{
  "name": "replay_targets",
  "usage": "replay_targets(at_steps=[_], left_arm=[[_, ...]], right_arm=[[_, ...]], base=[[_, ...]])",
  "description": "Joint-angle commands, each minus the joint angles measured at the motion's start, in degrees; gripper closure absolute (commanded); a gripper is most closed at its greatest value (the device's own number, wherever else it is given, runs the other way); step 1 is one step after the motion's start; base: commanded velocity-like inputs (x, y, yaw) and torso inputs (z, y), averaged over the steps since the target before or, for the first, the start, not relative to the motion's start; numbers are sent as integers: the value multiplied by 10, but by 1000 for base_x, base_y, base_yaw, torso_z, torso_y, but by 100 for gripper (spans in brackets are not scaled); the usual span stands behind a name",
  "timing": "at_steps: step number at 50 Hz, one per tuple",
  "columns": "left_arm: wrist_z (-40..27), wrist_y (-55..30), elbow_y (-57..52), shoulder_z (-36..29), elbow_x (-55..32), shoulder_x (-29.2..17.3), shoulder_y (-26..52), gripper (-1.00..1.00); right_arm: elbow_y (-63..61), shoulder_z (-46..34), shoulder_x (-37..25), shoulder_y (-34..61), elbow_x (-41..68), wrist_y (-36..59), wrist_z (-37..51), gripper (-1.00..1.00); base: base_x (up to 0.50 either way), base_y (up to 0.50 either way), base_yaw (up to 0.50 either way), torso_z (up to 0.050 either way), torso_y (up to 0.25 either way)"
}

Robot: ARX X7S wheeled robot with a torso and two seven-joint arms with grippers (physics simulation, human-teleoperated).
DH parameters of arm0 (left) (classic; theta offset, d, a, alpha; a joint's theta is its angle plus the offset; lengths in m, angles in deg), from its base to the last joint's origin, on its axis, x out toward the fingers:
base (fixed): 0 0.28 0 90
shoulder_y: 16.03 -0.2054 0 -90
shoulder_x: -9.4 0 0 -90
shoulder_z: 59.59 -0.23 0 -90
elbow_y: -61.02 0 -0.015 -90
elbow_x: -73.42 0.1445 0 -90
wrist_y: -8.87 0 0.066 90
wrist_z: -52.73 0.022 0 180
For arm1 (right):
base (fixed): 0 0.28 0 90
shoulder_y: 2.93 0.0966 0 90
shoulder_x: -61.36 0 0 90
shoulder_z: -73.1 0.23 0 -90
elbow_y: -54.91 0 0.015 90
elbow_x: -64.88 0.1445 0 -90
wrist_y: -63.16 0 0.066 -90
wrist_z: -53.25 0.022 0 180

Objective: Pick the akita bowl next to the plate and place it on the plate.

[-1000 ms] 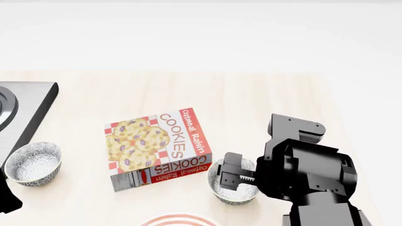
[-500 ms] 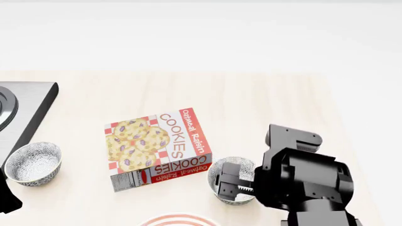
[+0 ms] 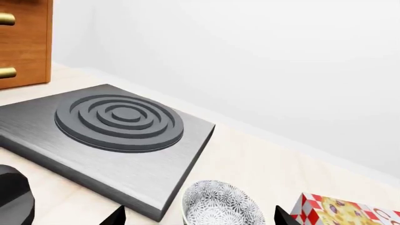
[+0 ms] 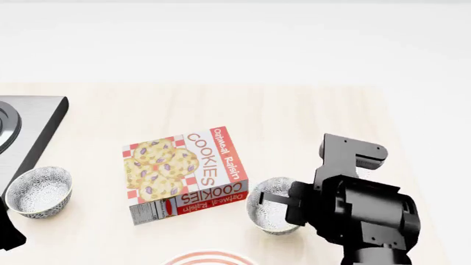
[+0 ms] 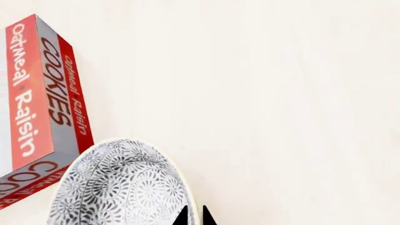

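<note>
The akita bowl (image 4: 266,214), grey-and-white patterned, sits just right of the cookie box, tipped so its opening faces the right arm. My right gripper (image 4: 277,207) is shut on its rim; in the right wrist view the two fingertips (image 5: 181,217) pinch the bowl's (image 5: 119,187) edge, one inside and one outside. Only the top arc of the red-ringed plate (image 4: 209,258) shows, at the bottom edge of the head view, left of and nearer than the bowl. My left gripper (image 3: 200,219) is open, its tips wide apart either side of a second identical bowl (image 3: 222,207).
The cookie box (image 4: 184,174) lies flat mid-table, close to the held bowl. The second patterned bowl (image 4: 39,191) stands at the left beside a grey stove plate (image 3: 119,126). A wooden drawer unit (image 3: 24,42) is behind the stove. The table edge runs along the back.
The right gripper came down from above the bowl, turned its wrist and closed on the rim. The bowl has tipped and shifted slightly. The left side has not moved.
</note>
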Motion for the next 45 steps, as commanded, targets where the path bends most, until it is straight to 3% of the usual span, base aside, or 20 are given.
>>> replay_targets(at_steps=[1,8,18,33,45], left_arm=[[-4,-3,-5,-1,-3,-2,-1,-100],[-4,-1,-6,-3,-2,-2,-3,-100],[-4,2,-2,-4,-4,-3,-2,-100],[-5,4,2,-6,-4,-4,0,-100],[-7,3,2,-7,-6,-5,1,-100]], right_arm=[[-241,-1,-17,-83,5,77,39,100],[-396,1,-26,-127,24,156,64,100],[-505,9,-34,-151,47,206,73,100],[-640,63,-27,-156,119,358,83,100],[-617,78,-69,-150,370,366,245,100]], base=[[0,0,0,0,0],[0,0,0,0,0],[0,0,0,0,0],[0,0,0,0,1],[0,0,0,0,0]])
